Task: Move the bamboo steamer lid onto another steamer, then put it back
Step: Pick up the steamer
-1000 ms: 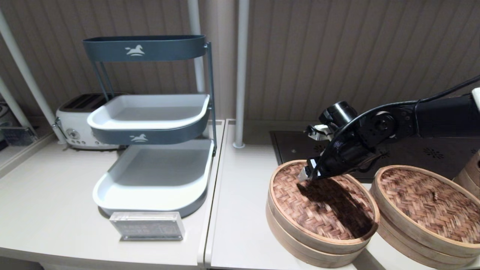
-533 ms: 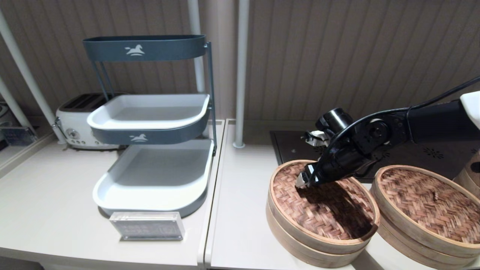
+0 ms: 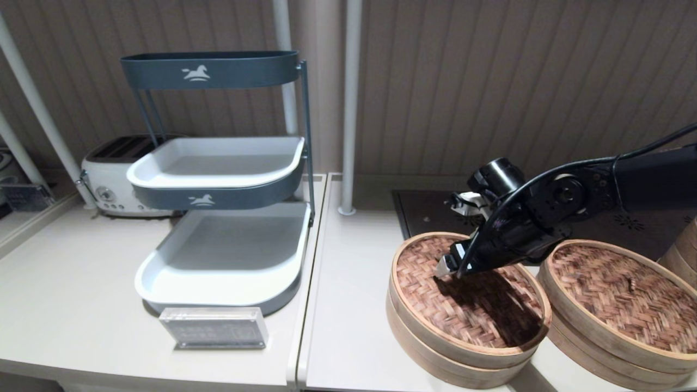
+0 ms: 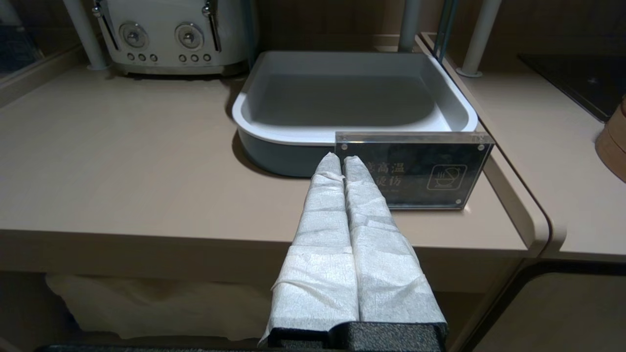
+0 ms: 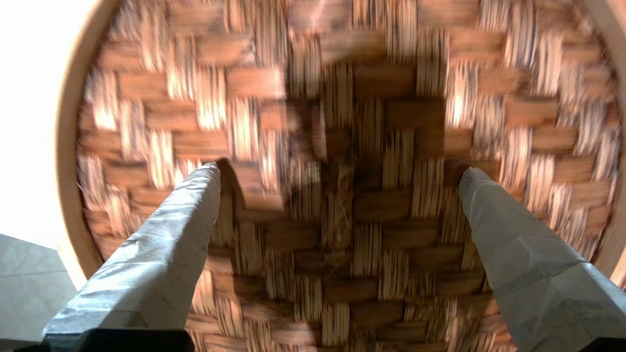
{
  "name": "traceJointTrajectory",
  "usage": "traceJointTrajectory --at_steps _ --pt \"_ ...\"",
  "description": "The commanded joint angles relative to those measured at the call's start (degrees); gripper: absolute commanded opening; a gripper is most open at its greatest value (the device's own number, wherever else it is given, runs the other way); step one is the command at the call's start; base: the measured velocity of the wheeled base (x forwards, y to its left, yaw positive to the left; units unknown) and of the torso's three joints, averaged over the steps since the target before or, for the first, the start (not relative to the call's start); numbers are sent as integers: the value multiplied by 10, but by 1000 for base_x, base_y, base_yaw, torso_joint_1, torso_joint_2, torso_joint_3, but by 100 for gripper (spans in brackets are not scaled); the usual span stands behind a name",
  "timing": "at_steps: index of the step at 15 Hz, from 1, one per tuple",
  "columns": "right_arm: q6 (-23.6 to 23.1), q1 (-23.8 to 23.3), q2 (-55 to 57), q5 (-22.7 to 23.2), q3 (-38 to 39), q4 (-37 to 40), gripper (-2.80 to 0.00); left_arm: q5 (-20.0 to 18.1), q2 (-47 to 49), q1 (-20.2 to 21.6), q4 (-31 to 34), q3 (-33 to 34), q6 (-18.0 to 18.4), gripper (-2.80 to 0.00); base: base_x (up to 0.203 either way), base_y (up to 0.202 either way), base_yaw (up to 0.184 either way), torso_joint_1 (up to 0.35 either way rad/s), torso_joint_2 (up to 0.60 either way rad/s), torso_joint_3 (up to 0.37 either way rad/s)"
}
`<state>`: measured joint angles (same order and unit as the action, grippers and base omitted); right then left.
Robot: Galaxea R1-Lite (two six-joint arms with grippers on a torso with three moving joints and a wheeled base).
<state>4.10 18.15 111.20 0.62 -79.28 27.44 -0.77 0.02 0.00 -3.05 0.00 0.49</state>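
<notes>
The bamboo steamer lid (image 3: 479, 321), reddish-pink herringbone weave in a pale rim, sits on its steamer at the counter's front. My right gripper (image 3: 449, 267) hangs just over the lid's far-left part, pointing down, open and holding nothing. In the right wrist view the lid's weave (image 5: 274, 122) fills the picture, and the right gripper (image 5: 340, 171) has its fingers on either side of the dark centre knot (image 5: 337, 210). Whether the tips touch the weave I cannot tell. Another steamer (image 3: 615, 299), browner on top, stands just to the right. My left gripper (image 4: 337, 159) is parked, shut, before the counter's edge.
A three-tier grey and white tray rack (image 3: 223, 256) stands at the left with a toaster (image 3: 109, 179) behind it and an acrylic sign (image 3: 213, 328) in front. A black cooktop (image 3: 425, 209) lies behind the steamers. Two white poles (image 3: 348, 109) rise at the back.
My right gripper has sunk a little closer to the lid and shifted slightly right. Both steamers and the left arm have not moved.
</notes>
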Motion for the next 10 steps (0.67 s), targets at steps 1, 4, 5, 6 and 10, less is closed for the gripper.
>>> traceJointTrajectory --at_steps 1,4,5,6,10 --pt "0 0 -10 1 16 0 0 0 -1 0 0 16 0 -280 0 0 0 0 0 0" --pt "0 -2 -5 2 41 -48 0 0 -1 0 0 16 0 -280 0 0 0 0 0 0" --pt "0 -2 -4 -1 49 -62 0 0 -1 0 0 16 0 -280 0 0 0 0 0 0" --pt "-1 -2 -5 -2 52 -65 -280 0 -1 0 0 16 0 -280 0 0 0 0 0 0" --pt "0 -3 -8 2 48 -65 -280 0 -1 0 0 16 0 -280 0 0 0 0 0 0"
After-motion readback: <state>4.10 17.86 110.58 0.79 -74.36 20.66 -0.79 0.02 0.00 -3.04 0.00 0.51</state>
